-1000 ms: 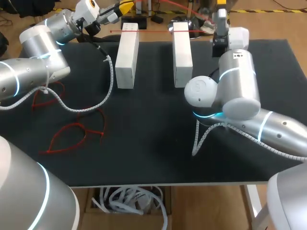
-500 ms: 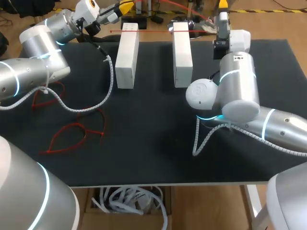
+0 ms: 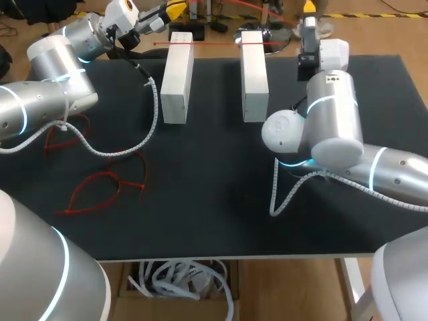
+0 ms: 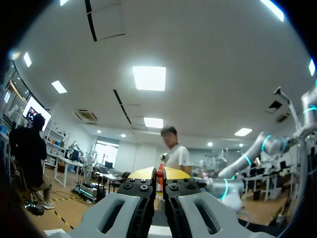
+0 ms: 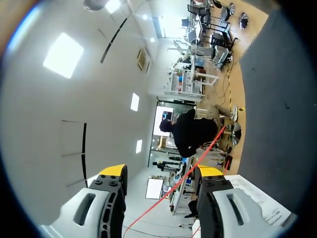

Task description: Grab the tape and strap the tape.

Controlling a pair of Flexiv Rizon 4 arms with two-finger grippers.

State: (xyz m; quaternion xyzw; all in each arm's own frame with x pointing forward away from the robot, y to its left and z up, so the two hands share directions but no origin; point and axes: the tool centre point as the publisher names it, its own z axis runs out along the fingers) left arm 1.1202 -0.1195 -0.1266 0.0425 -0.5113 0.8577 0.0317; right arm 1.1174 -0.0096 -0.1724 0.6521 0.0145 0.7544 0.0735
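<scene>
1. The left end effector (image 3: pixel 175 9) is pinched narrow on the red tape (image 4: pixel 160 172), which is clamped between its yellow tips.
2. The right end effector (image 5: pixel 161 173) stands wide. The tape slants through the gap between its fingers, ungripped.
3. Between the two end effectors, a red strand crosses the far ends of two white blocks (image 3: pixel 177 80) on the black desk (image 3: pixel 214 200).
4. Loose red loops (image 3: pixel 100 184) lie well apart from both end effectors, on the left arm's side.

A matte black table top (image 3: pixel 200 200) with a pale front edge.
</scene>
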